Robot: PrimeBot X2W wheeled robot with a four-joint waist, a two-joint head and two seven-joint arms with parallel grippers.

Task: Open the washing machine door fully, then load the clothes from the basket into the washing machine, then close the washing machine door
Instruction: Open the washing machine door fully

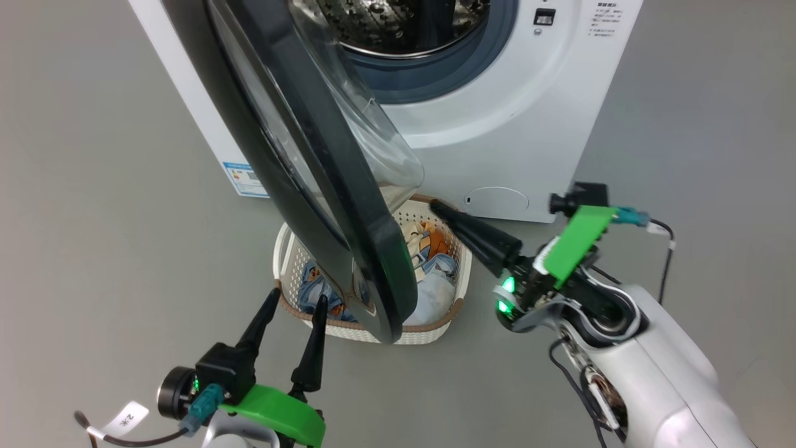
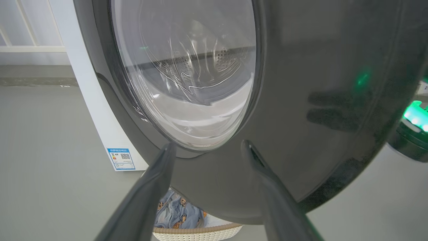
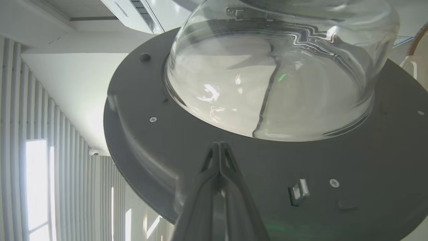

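Washing machine door (image 1: 336, 186) found partway open above basket (image 1: 435, 333), clothes (image 1: 435, 274) piled in basket before washing machine (image 1: 516, 124), L gripper (image 1: 298, 295) spread wide, nothing gripped, by door's outer face, R gripper (image 1: 433, 204) pinched together, empty, at inner face near glass bowl (image 3: 274, 73).

The large round glossy black washing machine door (image 1: 323, 186) carries a clear glass bowl window (image 1: 379, 143). The white boxy washing machine (image 1: 528, 124) has a grey-blue rubber gasket (image 1: 448, 81) around a steel, hole-dotted drum (image 1: 398, 22), and a small blue label (image 1: 245, 179) at its seven o'clock. The cream perforated plastic basket (image 1: 423, 336) has a brown woven-look rim; its clothes (image 1: 433, 274) are blue with orange-brown bears, pale blue and orange. The left tool (image 1: 297, 296) and right tool (image 1: 435, 205) are black with green brackets (image 1: 578, 239).
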